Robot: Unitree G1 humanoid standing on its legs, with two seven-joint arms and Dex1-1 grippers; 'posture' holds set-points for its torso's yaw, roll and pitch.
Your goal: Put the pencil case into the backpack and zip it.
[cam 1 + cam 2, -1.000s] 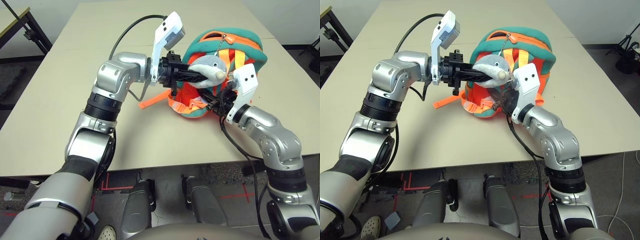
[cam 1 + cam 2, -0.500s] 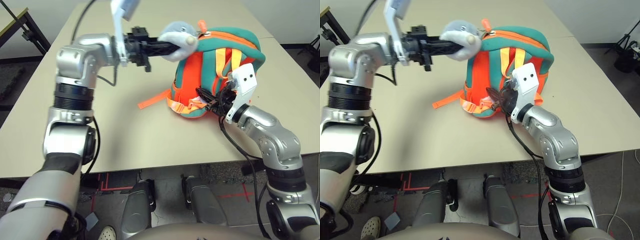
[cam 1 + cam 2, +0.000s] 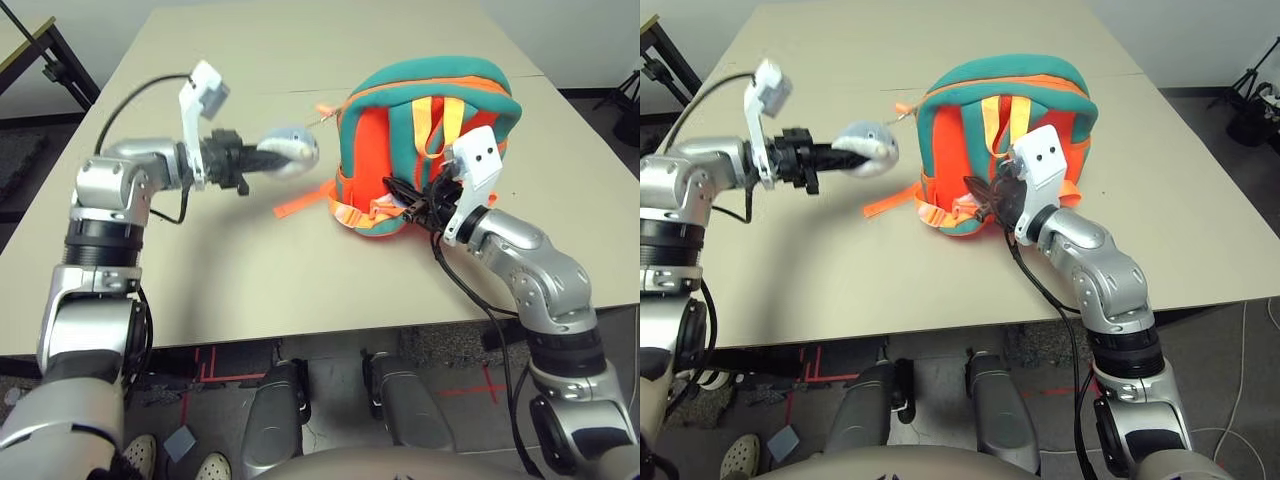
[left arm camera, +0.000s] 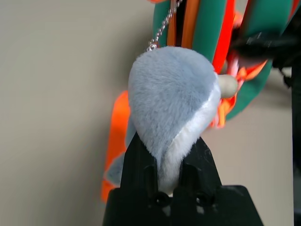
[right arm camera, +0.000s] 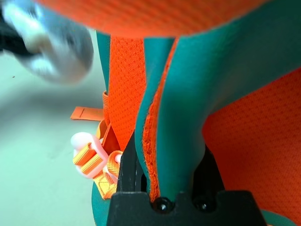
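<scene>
backpack (image 3: 425,150) orange, teal-trimmed, upright, grey plush charm (image 3: 290,152) chained

No lettering, label, brand mark or number can be read on anything here. The bright orange fabric backpack with teal trim (image 3: 425,140) carries no legible print, nor does the grey-and-white plush animal charm (image 3: 290,152) or the beige counter (image 3: 250,60).
</scene>
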